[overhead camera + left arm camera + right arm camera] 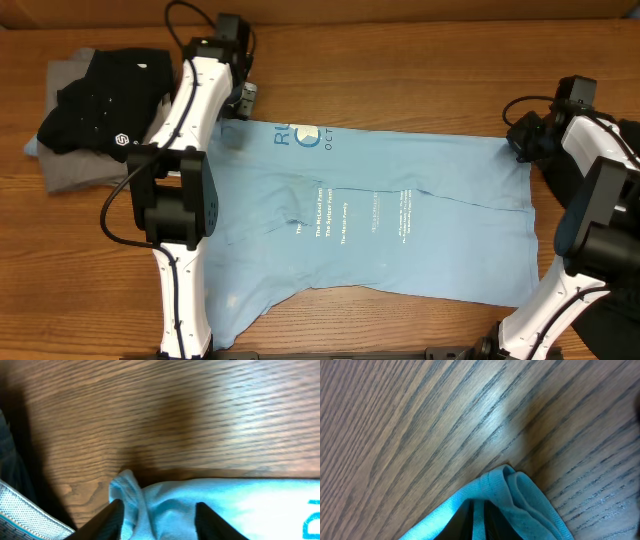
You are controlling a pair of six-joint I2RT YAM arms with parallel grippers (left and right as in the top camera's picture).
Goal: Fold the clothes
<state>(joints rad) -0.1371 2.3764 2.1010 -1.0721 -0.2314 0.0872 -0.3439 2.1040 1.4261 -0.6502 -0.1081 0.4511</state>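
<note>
Two corners of the light blue cloth T-shirt (400,230) matter now. Your left claw (159,512) stands spread, and a bunched corner lies below its fingers on the brown wooden table (175,410). Your right claw (477,510) is pressed together, pinching the other corner. I judge that you are laying this edge flat. Lift the left claw straight up so the cloth does not follow. Then pull gently with the right claw, away from the left one, to smooth the wrinkles.

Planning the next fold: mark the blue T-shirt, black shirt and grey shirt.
blue T-shirt (385,235), overhead view, middle of body.
black shirt (108,102), overhead view, middle.
grey shirt (80,172), overhead view, lower edge.
</note>
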